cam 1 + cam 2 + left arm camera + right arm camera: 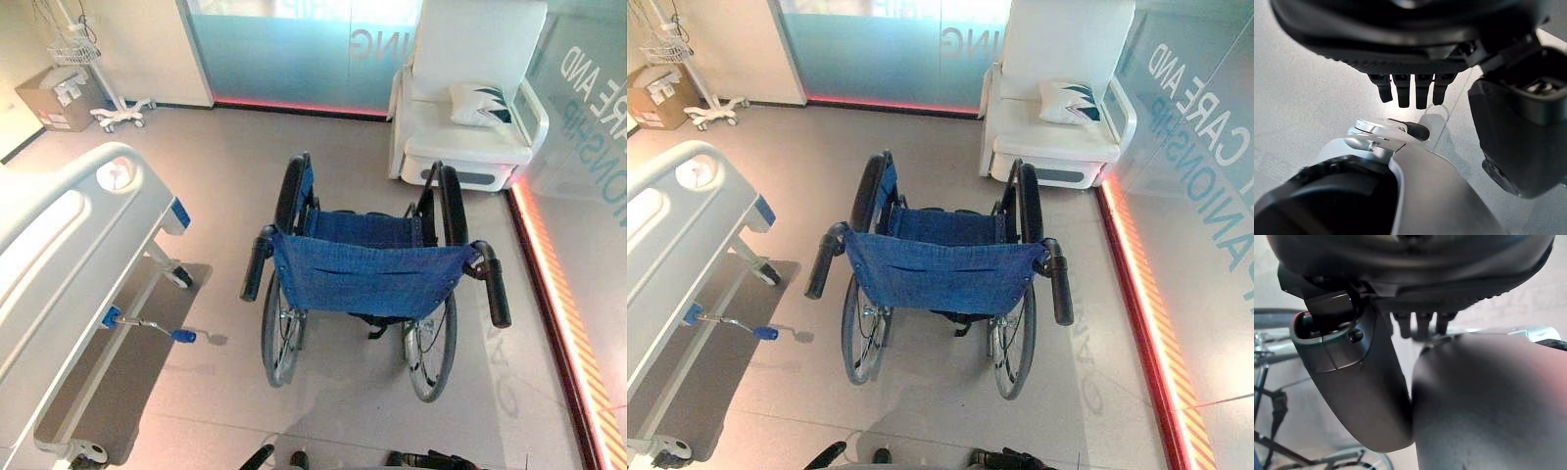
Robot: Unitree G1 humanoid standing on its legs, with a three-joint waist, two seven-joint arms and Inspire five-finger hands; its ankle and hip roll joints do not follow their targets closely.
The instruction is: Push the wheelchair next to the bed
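Note:
A wheelchair [367,269] with a blue fabric seat and back stands in the middle of the floor, its back towards me. Its black push handles [257,264] [498,292] stick out towards me on either side, with nothing on them. The white hospital bed [69,255] runs along the left, about a wheel's width from the chair. My left hand [1410,90] hangs over bare floor with relaxed fingers, holding nothing. My right hand [1420,323] also hangs with loose fingers and nothing in it; part of the wheelchair's frame [1273,431] shows beyond it.
A blue-tipped crank [147,325] juts from the bed's foot towards the wheelchair. A white armchair [470,108] with a pillow stands behind it. A glass wall with a red floor strip [558,294] runs along the right. A cardboard box [59,98] and a wheeled stand [108,108] sit far left.

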